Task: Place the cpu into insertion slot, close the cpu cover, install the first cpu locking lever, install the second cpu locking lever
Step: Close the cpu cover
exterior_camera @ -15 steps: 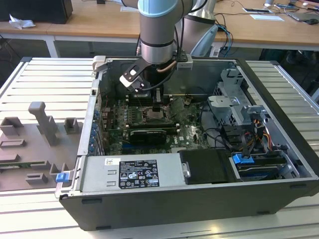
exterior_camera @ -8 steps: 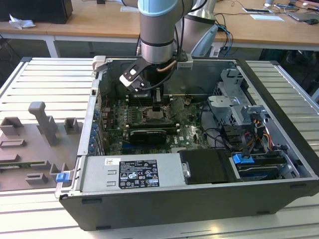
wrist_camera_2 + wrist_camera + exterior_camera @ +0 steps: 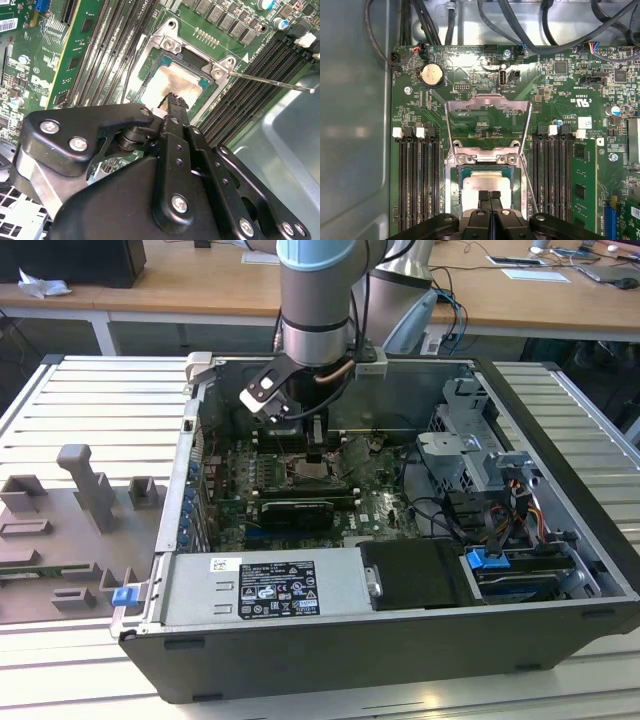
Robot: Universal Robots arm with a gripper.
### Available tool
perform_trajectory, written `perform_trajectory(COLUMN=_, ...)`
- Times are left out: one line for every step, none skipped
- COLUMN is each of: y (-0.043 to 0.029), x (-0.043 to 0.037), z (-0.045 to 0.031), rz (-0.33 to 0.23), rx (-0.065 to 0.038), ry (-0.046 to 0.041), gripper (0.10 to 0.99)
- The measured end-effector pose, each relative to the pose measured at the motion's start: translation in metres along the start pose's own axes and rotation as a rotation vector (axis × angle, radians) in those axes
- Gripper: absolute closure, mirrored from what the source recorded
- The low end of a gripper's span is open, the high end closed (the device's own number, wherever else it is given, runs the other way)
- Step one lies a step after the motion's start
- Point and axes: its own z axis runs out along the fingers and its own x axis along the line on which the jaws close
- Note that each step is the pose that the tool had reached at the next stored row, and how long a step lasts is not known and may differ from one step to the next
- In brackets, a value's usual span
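The chip (image 3: 487, 184) has a pale silvery-beige top edged in dark green. The circuit board (image 3: 555, 100) around the chip is green with fine pale print. The cover plate (image 3: 487, 102) next to the chip is plain silver. The memory slots (image 3: 417, 180) on either side of the chip are black, with white end tabs (image 3: 396, 132). The gripper (image 3: 490, 194) over the chip is matt black with silver screw heads.
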Motion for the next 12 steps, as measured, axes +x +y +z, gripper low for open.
perform_trajectory(y=0.0, x=0.0, z=-0.0004, rz=0.0, rx=0.0, ry=0.0, gripper=0.98)
perform_trajectory(y=0.0001, x=0.0, z=-0.0012, rz=0.0, rx=0.0, ry=0.0001, gripper=0.98)
perform_trajectory(y=0.0001, x=0.0, z=-0.0016, rz=0.0, rx=0.0, ry=0.0001, gripper=0.98)
perform_trajectory(y=0.0002, x=0.0, z=-0.0025, rz=0.0, rx=0.0, ry=0.0001, gripper=0.98)
perform_trajectory(y=0.0002, x=0.0001, z=-0.0036, rz=0.001, rx=0.0, ry=0.0001, gripper=0.98)
perform_trajectory(y=0.0003, x=0.0001, z=-0.0046, rz=0.001, rx=0.0, ry=0.0001, gripper=0.98)
perform_trajectory(y=0.0003, x=0.0001, z=-0.0052, rz=0.001, rx=0.0, ry=0.0001, gripper=0.98)
perform_trajectory(y=0.0005, x=0.0001, z=-0.0055, rz=0.001, rx=0.0, ry=0.0002, gripper=0.98)
perform_trajectory(y=0.0007, x=0.0001, z=-0.0056, rz=0.001, rx=0.0, ry=0.0003, gripper=0.98)
perform_trajectory(y=0.0014, x=0.0001, z=-0.0056, rz=0.002, rx=0.002, ry=0.0003, gripper=0.98)
perform_trajectory(y=0.0024, x=0.0001, z=-0.0057, rz=0.003, rx=0.003, ry=0.0, gripper=0.98)
perform_trajectory(y=0.0026, x=0.0, z=-0.0072, rz=0.003, rx=0.004, ry=-0.0001, gripper=0.98)
